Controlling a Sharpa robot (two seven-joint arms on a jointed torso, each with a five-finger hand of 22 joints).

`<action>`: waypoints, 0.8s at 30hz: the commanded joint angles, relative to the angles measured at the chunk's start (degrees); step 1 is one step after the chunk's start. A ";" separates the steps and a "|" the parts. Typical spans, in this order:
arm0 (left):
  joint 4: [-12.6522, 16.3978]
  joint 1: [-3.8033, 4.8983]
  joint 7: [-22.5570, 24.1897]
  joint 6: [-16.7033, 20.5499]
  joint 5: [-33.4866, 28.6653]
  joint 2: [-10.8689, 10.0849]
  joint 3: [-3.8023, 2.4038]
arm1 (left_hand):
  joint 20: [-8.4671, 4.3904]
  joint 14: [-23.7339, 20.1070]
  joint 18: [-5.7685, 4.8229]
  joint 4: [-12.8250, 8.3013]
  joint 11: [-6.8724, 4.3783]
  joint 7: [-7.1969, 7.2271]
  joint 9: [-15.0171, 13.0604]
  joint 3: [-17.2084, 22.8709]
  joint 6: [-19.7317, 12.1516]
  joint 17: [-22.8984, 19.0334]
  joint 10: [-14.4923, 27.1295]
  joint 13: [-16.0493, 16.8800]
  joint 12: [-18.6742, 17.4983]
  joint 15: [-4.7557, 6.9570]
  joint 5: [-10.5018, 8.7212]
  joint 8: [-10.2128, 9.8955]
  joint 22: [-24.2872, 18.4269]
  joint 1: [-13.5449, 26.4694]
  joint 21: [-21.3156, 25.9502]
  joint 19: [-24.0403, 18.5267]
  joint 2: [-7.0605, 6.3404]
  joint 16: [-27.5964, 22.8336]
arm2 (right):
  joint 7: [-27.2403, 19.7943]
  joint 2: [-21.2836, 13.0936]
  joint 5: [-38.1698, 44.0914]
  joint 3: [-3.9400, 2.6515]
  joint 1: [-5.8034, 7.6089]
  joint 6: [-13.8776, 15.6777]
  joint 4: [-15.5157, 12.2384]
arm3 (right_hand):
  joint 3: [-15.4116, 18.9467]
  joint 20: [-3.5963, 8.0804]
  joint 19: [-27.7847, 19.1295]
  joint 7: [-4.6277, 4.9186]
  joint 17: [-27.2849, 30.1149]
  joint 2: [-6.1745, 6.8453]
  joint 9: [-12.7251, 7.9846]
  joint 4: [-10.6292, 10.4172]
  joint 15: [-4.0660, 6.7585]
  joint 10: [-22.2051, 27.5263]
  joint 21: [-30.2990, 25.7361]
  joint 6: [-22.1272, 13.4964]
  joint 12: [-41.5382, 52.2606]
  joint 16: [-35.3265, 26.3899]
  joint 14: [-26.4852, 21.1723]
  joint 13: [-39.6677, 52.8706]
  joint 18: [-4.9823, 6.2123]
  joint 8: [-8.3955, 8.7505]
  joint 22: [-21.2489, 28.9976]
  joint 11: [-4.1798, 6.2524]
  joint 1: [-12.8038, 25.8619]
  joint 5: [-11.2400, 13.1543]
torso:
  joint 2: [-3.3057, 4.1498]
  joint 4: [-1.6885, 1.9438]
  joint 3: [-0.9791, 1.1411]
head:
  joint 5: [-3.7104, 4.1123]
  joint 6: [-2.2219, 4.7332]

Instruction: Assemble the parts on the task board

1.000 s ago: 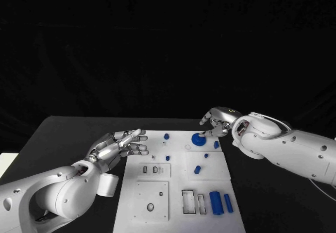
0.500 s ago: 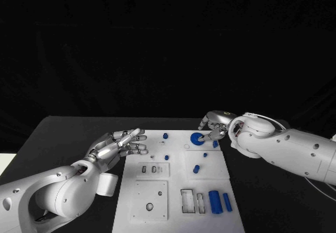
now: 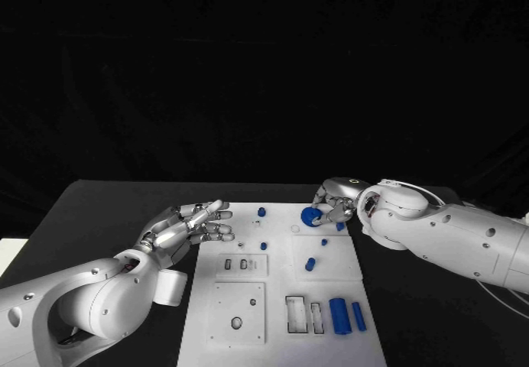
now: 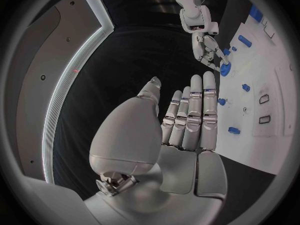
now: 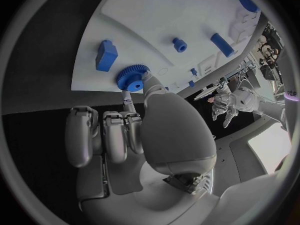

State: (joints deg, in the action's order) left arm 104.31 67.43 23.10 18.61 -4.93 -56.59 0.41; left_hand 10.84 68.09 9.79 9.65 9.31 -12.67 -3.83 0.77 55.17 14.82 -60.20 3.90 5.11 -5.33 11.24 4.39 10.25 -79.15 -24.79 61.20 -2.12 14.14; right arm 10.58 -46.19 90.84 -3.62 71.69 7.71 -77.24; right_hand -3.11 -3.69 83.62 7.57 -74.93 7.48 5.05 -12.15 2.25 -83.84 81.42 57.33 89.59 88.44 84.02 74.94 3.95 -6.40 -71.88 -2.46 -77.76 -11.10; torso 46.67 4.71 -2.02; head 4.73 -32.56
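The right hand [image 3: 331,205] pinches a toothed blue gear [image 3: 311,218] at the far right corner of the white board [image 3: 242,306], about one o'clock from its middle; the right wrist view shows the gear's [image 5: 131,77] ridged rim and a blue block [image 5: 106,54] just beside it; the left hand [image 3: 187,229] hovers at the board's far left corner, fingers straight and slightly apart, holding nothing; the left wrist view shows them [image 4: 190,115] side by side; two smooth blue cylinders [image 3: 339,316] lie near five o'clock; the table [image 3: 99,214] is matt black.
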 commanded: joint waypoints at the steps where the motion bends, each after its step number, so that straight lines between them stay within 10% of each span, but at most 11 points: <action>1: 0.07 0.06 0.24 -1.14 -0.12 0.12 -0.04 | 0.12 -0.31 0.49 -0.29 0.03 -0.35 0.04 -0.03 -0.04 0.05 0.32 -0.06 -0.26 -0.04 -0.36 -0.27 -0.07 -0.07 -0.12 -0.14 0.36 -0.23 | -0.16 0.36 1.40 0.01 -0.07 -1.35 0.30 | -0.11 -0.21 0.86 -0.05 -11.38 -0.16 0.11 0.23 -0.49 -6.11 0.39 0.49 0.33 0.23 5.25 14.98 -0.46 -0.23 -0.13 -0.12 -0.61 -0.04 | 0.02 0.03 -0.02 | 0.16 -0.04; 24: 0.03 0.05 -0.04 -1.27 -0.12 0.17 -0.04 | 0.15 -0.43 0.50 -0.41 0.03 -0.36 0.03 0.04 -0.04 0.12 0.31 -0.04 -0.29 -0.06 -0.33 -0.28 -0.09 -0.19 -0.11 -0.22 0.50 -0.30 | 3.18 1.47 11.37 0.01 -0.92 -0.75 0.11 | -4.14 0.55 1.38 -1.58 -12.55 -1.27 0.95 2.25 0.52 -6.16 1.50 5.55 0.41 0.65 5.46 15.06 -0.81 -2.30 -2.26 1.15 -1.71 3.99 | 0.02 0.07 -0.03 | 0.17 -0.13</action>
State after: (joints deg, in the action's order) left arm 104.28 67.43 22.95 18.54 -4.97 -56.53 0.41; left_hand 10.84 68.10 9.79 9.65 9.31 -12.67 -3.83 0.77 55.17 14.87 -60.20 3.90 5.11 -5.33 11.24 4.39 10.25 -79.15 -24.78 61.20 -2.12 14.14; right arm 11.86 -44.80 97.46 -3.97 71.34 8.18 -77.21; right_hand -6.81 -3.48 83.83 6.15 -74.91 6.43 5.63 -9.94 2.27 -84.05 82.58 62.44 89.80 88.74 84.01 74.93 3.95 -8.26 -74.07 -1.63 -78.36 -6.77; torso 46.70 4.75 -2.04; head 4.83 -32.70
